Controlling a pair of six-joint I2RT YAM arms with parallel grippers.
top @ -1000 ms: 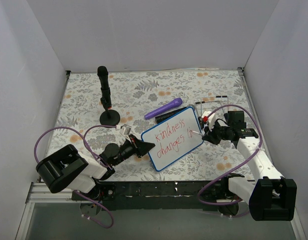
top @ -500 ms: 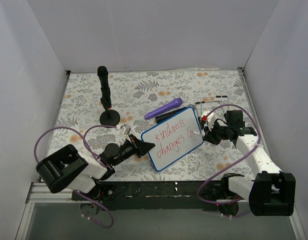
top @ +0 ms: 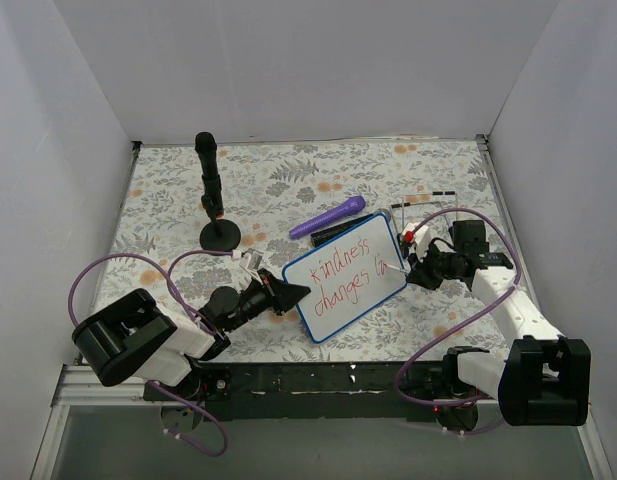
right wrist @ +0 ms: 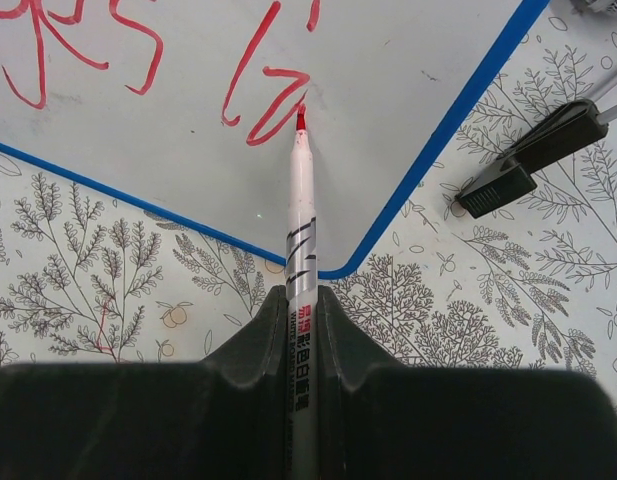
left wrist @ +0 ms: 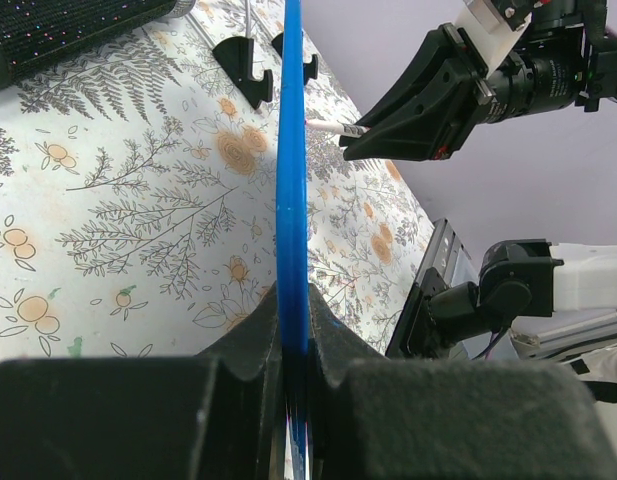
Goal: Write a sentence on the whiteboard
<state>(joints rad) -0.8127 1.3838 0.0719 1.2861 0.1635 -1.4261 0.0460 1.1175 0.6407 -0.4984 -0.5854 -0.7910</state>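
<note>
While edge-clamped, whiteboard [top: 346, 277] diag., near-L→far-R.

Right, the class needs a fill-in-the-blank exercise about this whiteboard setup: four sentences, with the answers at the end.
1. The left claw is shut on the ____ frame of the whiteboard.
2. The right claw grips a pen whose tip is ____.
3. The upper line of the sentence reads ____.
4. A ____ microphone lies on the mat beyond the whiteboard.

Answers: blue, red, kindness, purple.
</note>
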